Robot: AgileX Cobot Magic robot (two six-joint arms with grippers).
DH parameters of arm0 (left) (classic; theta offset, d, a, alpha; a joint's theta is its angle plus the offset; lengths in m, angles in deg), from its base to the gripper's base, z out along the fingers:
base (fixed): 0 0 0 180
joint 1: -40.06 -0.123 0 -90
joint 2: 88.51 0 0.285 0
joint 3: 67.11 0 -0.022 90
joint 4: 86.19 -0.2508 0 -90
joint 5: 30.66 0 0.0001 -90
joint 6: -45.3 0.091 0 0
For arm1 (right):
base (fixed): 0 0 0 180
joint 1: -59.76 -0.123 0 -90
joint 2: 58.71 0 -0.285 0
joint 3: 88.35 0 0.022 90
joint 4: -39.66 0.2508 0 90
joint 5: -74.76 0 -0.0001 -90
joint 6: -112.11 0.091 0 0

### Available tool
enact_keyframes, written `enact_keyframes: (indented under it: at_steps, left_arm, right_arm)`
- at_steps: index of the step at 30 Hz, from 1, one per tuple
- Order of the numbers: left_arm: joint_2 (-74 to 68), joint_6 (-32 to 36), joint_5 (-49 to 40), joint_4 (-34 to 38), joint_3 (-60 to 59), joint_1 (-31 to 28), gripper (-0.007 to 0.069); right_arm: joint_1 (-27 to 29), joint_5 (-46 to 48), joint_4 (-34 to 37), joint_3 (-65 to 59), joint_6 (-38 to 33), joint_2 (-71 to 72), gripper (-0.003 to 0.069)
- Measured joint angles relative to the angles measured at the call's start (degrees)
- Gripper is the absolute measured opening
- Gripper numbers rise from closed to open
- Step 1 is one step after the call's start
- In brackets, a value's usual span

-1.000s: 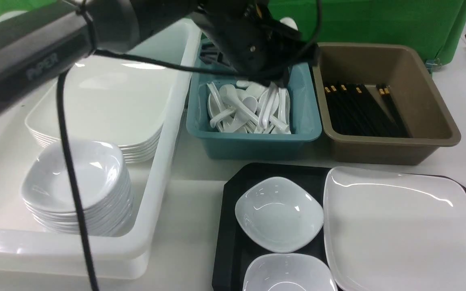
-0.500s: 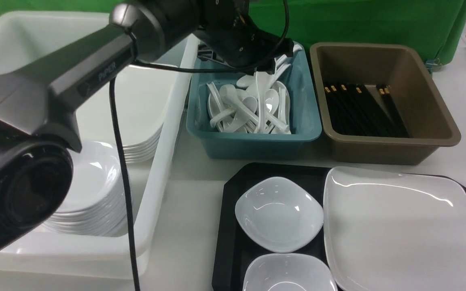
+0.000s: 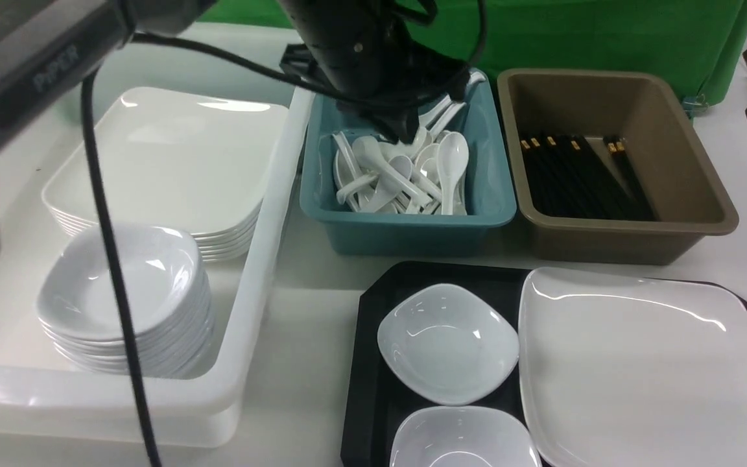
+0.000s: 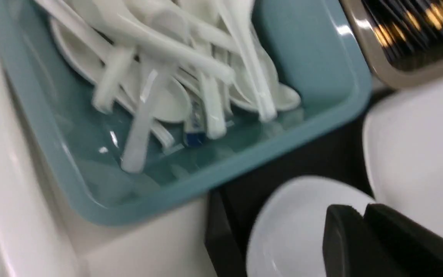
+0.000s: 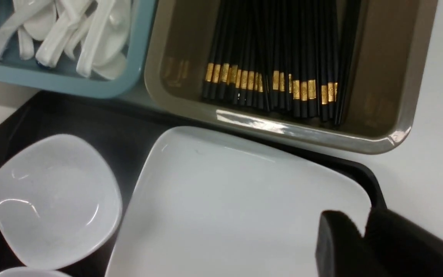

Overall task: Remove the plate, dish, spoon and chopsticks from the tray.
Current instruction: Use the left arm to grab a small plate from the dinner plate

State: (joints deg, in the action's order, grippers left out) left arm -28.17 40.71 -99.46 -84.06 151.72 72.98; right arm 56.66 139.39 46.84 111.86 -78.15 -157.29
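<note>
**A:** How is the left pincer found?

**B:** It is seen closed, finger against finger, and nothing is gripped. Directly beneath it one teal tub is set. White soup spoons are heaped in that tub, too tangled for an exact count to be given.

**A:** What is placed to either side of it?

**B:** To its left, one white tub is set. One stack of large plates and one stack of small bowls are kept in it; the layers cannot be counted with certainty. To its right, one brown tub is set, in which black chopsticks with gold bands are laid side by side, more than a dozen.

**A:** And the things to be cleared?

**B:** One black tray is placed on the robot's side of the left pincer, and three pieces are counted on it. The first bowl is the one nearer that pincer. The second bowl is set beyond it, toward the robot, and is cut off by the picture's edge. One large white plate is laid just beside both, on their right.

**A:** And the right pincer?

**B:** Its fingers are drawn close together and nothing is held between them. The plate's right part is found beneath it.
</note>
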Motion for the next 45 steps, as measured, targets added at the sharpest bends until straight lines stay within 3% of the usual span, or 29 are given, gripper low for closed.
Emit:
enact_keyframes:
  at_steps: [7, 15, 26, 28, 30, 33, 36, 40, 45]
  left_arm:
    - [8.0, -3.2, 4.0, -1.0, -25.7, 10.9, 0.0005]
    - [6.1, -3.2, 11.2, -0.9, -37.0, 13.9, 0.0053]
    - [0.6, -2.0, 16.8, -2.7, -37.6, 13.9, 0.0496]
    - [-0.2, -1.9, 18.1, -2.1, -37.6, 13.9, 0.0554]
    - [-0.5, -1.9, 18.5, -2.1, -37.6, 13.9, 0.0567]
    - [-1.1, -1.8, 18.6, -1.6, -37.6, 13.9, 0.0558]
    - [-1.9, -1.8, 16.2, -1.0, -37.6, 13.9, 0.0443]
    - [-1.8, -2.0, 12.3, -0.9, -37.5, 13.9, 0.0205]
    - [1.2, -2.3, 11.6, 0.1, -37.4, 13.9, 0.0120]
  right_arm:
    - [0.0, 0.1, -0.1, -1.2, -0.9, 0.4, 0.0142]
    - [0.0, 0.1, 1.2, -1.3, -1.0, 0.4, 0.0143]
    - [0.0, 0.1, 4.3, -1.3, -2.6, 0.4, 0.0143]
    - [0.0, 0.1, 4.3, -1.3, -2.7, 0.4, 0.0143]
    - [0.0, 0.1, 4.4, -1.3, -2.7, 0.4, 0.0143]
    - [0.0, 0.1, 4.4, -1.3, -2.7, 0.4, 0.0143]
    - [0.0, 0.1, 4.4, -1.3, -2.7, 0.4, 0.0143]
    - [0.0, 0.1, 4.4, -1.3, -2.7, 0.4, 0.0143]
    - [0.0, 0.1, 4.5, -1.3, -2.7, 0.4, 0.0143]
